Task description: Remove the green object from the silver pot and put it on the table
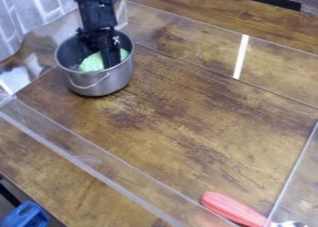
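Lump [92, 60] first: you see the green thing sitting low inside the pot [96, 71], below the rim, a pale green patch against the dark inner wall. The pot stands upright on the table [187, 110] near the far left corner, its thin wire handle hanging down against the front of its shiny side.

The gripper [99, 52] reaches straight down into the pot's mouth. You can make out its black fingers [113, 50] dipping past the rim over the middle of the lump, with green showing on both sides of them. Whether the pads actually press on the lump you cannot tell from this view; the fingers hide the contact.

The rest of the brown wood surface lies bare across the middle. Low clear walls [74, 154] run along the near left edge and the far and right edges. At the near right corner you see a red-orange item [233, 209] lying flat, well apart from the pot.
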Robot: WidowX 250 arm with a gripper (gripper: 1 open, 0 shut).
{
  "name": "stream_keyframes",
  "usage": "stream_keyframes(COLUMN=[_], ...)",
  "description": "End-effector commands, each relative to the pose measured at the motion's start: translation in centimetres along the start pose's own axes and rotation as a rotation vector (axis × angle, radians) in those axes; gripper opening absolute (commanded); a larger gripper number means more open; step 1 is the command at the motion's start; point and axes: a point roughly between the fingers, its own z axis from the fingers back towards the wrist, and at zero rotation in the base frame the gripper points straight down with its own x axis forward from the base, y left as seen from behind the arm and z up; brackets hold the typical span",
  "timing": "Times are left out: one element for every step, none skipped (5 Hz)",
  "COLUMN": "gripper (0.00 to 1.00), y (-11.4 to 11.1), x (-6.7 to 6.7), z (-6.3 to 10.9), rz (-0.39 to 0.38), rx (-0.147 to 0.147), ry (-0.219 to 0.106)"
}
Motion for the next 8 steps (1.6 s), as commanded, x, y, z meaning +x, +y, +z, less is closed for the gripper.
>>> stream_keyframes(gripper=[0.00,0.00,0.00,0.00,0.00,0.00,0.00,0.00], y=[-3.0,-4.1,-3.8,-3.9,-4.2,-4.1,-4.7,-7.2], x=[-0.1,-0.7,-0.9,-1.1,-0.4,0.3,0.8,2.3], z=[3.3,3.4,4.4,5.8,7.9,9.2,8.0,7.6], rz=[-0.022,0.005,-0.036,-0.082,-0.055,-0.026,-0.002,0.008], rx=[0.068,0.068,0.075,0.089,0.084,0.067,0.048,0.049], ry=[-0.062,-0.069,-0.051,-0.032,-0.040,-0.052,-0.067,-0.083])
